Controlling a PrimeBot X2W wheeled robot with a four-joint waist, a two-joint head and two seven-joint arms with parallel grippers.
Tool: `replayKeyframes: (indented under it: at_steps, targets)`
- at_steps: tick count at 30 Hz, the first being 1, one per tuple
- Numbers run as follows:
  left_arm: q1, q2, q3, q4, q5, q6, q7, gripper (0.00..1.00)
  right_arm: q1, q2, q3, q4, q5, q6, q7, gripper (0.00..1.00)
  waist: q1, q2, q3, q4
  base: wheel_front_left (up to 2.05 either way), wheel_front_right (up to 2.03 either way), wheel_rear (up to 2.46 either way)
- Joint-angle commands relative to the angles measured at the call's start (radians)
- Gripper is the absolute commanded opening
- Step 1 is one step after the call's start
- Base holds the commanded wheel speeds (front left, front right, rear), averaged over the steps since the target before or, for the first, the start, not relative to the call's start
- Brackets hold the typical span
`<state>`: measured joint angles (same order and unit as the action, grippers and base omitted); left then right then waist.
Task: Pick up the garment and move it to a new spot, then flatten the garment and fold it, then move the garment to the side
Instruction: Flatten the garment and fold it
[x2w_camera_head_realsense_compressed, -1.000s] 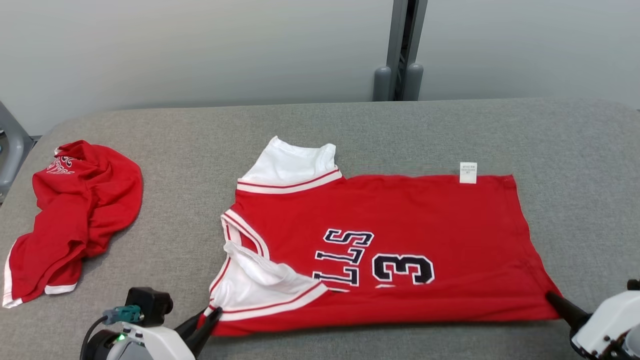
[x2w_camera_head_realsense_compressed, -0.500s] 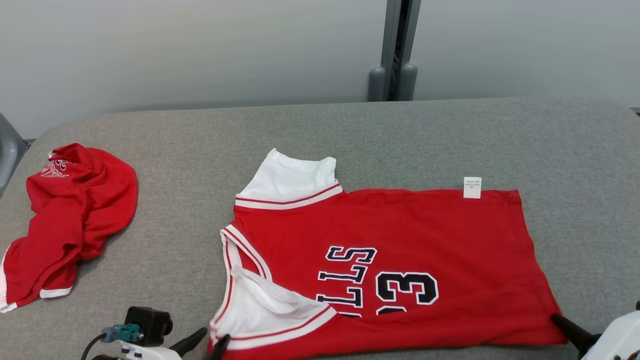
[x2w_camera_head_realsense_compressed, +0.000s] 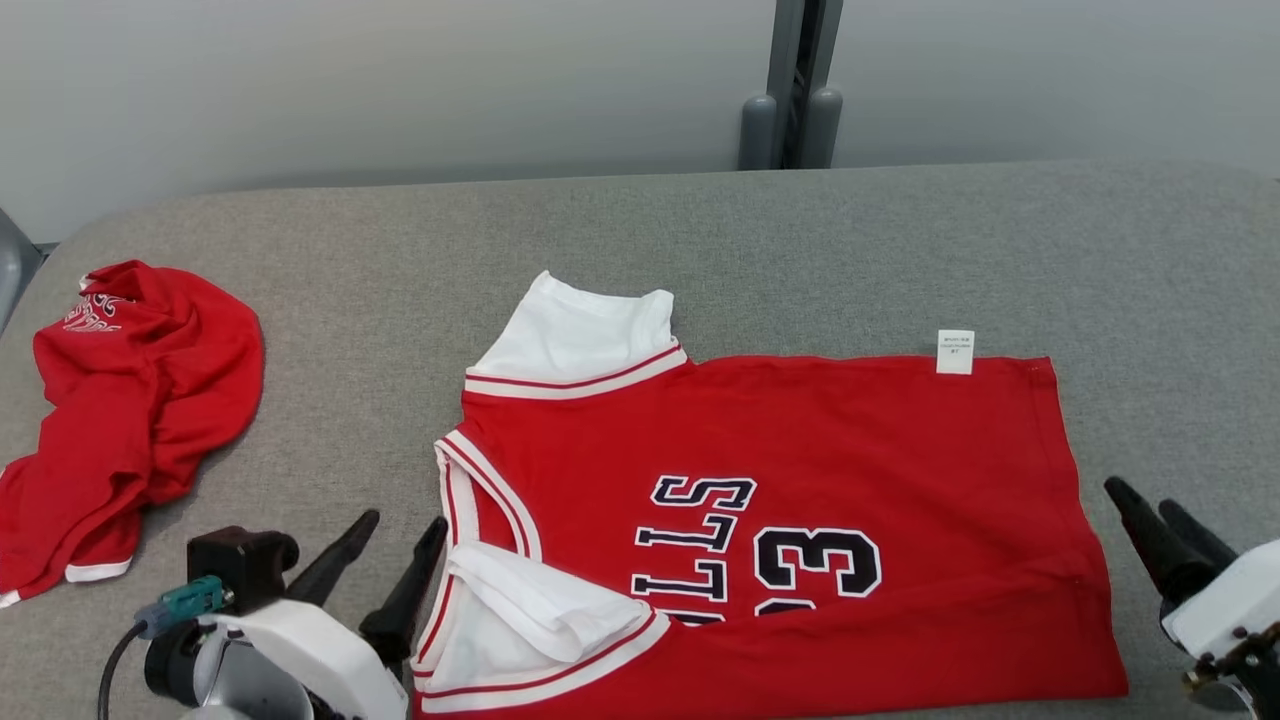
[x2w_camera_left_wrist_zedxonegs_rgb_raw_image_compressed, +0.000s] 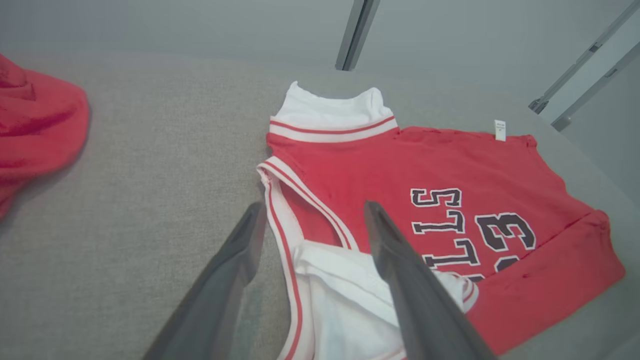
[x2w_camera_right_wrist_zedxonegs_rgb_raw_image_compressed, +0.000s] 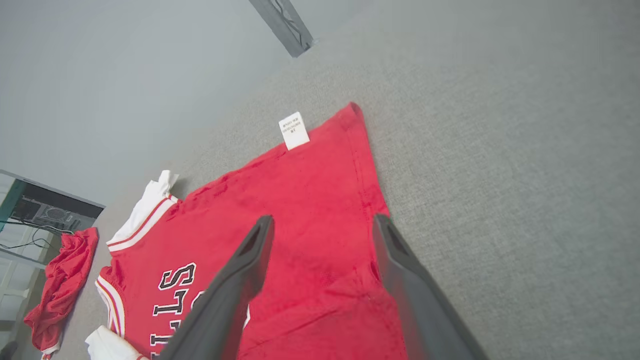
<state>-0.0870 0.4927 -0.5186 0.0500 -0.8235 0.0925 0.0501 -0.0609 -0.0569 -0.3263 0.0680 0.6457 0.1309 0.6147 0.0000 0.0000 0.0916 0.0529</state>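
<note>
Both grippers have come off the near edge of the jersey (x2w_camera_head_realsense_compressed: 800, 440) that they were pinching a second ago, and have lifted up and back from it; the head camera has also tilted a little, so we put the slight shift of everything else down to that.

By size: the grey padded table (x2w_camera_head_realsense_compressed: 700, 250) stretches well beyond both sets of fingers; the jersey lies flat on it between them, collar end toward the left fingers, hem end toward the right; a second red garment (x2w_camera_head_realsense_compressed: 130, 400), crumpled, sits well apart, out past the left fingers' outer side.

Our left gripper (x2w_camera_head_realsense_compressed: 405, 520) is spread wide and empty; in its wrist view its fingers straddle the neckline trim, and the near white sleeve (x2w_camera_head_realsense_compressed: 530, 620) lies bunched just beside the inner one. Our right gripper (x2w_camera_head_realsense_compressed: 1140, 495) is likewise wide and holds nothing; it hangs just off the hem; in its wrist view one finger is over red cloth and the other over bare table. The small white label (x2w_camera_head_realsense_compressed: 955, 351) sticks out at the far edge, ahead of the right fingers.

We judge that we are in the folding step: the near edge looks doubled over, since it cuts the lettering short; the shift to the side is not yet done. The next move probably calls for a fresh two-handed grip on matching edges; the bunched sleeve wants tucking or smoothing first; the fingers hover clear of the cloth.
</note>
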Motion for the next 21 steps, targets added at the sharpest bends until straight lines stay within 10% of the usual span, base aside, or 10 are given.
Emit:
replayKeyframes:
  at_steps: [1, 21]
  targets:
    - [-0.031, -0.011, 0.013, 0.003, 0.010, 0.008, -0.024, 1.00, -0.017, -0.013, 0.022, -0.024, -0.012, 0.000, -0.047, 1.00, 0.0000, 0.0000, 0.019, -0.005, 0.00, 0.00, 0.00]
    - [-0.551, -0.119, -0.007, 0.385, 0.146, -0.030, -0.079, 1.00, -0.230, -0.065, 0.240, -0.054, -0.083, 0.000, -0.429, 1.00, 0.0000, 0.0000, 0.264, -0.107, 0.00, 0.00, 0.00]
